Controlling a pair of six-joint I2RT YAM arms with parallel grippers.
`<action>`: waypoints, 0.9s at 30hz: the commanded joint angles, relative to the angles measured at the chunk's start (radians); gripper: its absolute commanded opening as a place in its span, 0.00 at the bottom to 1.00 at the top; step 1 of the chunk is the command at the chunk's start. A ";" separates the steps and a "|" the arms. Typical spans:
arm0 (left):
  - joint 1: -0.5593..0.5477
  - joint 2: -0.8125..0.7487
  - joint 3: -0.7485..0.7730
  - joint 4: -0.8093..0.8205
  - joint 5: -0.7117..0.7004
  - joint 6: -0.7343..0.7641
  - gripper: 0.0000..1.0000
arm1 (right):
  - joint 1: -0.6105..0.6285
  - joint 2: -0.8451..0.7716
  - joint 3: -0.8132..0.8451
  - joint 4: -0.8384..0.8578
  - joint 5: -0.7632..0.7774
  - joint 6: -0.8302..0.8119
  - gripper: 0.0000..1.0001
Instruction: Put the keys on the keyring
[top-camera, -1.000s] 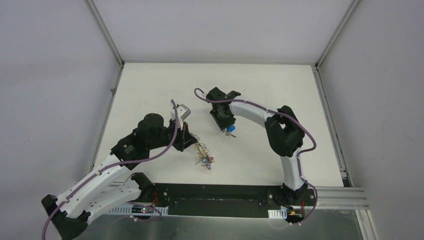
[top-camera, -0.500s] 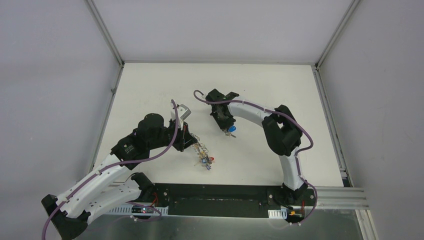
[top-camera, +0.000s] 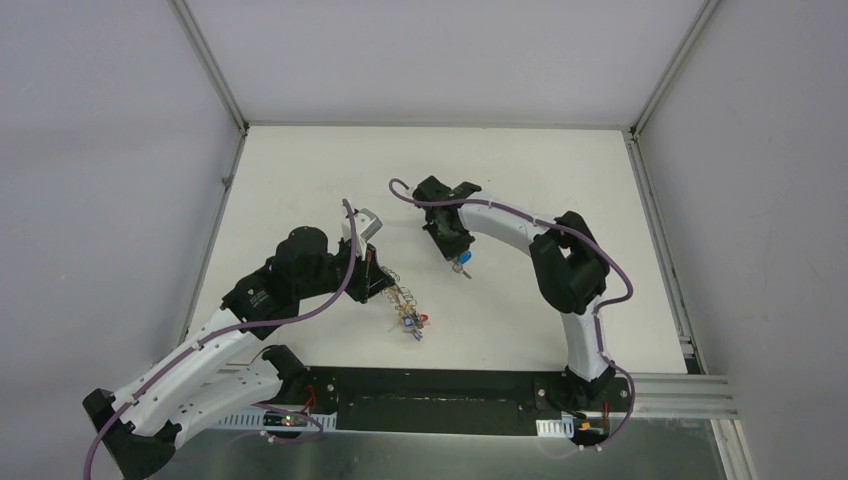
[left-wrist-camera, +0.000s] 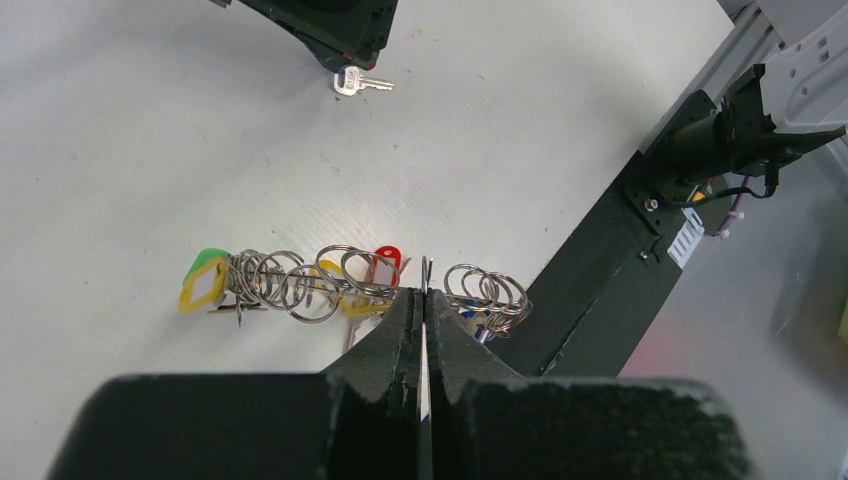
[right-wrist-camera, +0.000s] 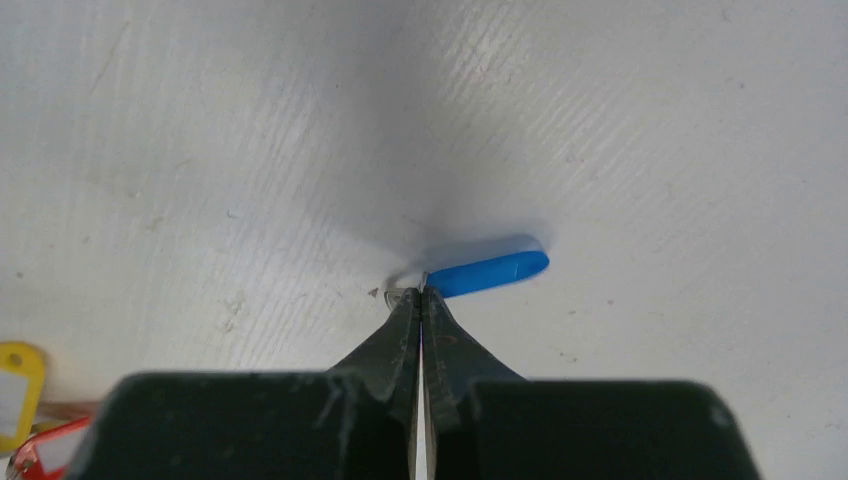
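Observation:
The keyring (left-wrist-camera: 340, 285) is a chain of silver rings held up over the white table, with a green-and-yellow tag (left-wrist-camera: 205, 280) and a red tag (left-wrist-camera: 386, 262) among them. My left gripper (left-wrist-camera: 423, 292) is shut on one upright ring near the chain's middle. From above, the keyring (top-camera: 408, 312) trails toward the near edge from the left gripper (top-camera: 380, 287). My right gripper (right-wrist-camera: 420, 292) is shut on the metal end of a key with a blue tag (right-wrist-camera: 490, 270), low over the table. In the left wrist view that silver key (left-wrist-camera: 357, 83) pokes out under the right gripper (left-wrist-camera: 335, 45).
A black base rail (top-camera: 430, 385) runs along the near table edge, close behind the keyring (left-wrist-camera: 600, 270). Grey walls enclose the table on three sides. A yellow tag (right-wrist-camera: 15, 370) and a red tag (right-wrist-camera: 30, 455) of the keyring show at the right wrist view's lower left.
The right gripper's jaws have closed onto the blue-tagged key, which shifted slightly. The left arm and the keyring have stayed put.

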 joint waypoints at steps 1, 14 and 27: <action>-0.012 0.000 0.028 0.056 0.004 0.031 0.00 | -0.021 -0.163 0.008 -0.037 -0.031 -0.002 0.00; -0.012 0.123 0.107 0.086 0.111 0.148 0.00 | -0.199 -0.610 -0.263 0.060 -0.345 0.093 0.00; -0.013 0.228 0.074 0.307 0.263 0.232 0.00 | -0.251 -0.933 -0.484 0.133 -0.400 0.064 0.00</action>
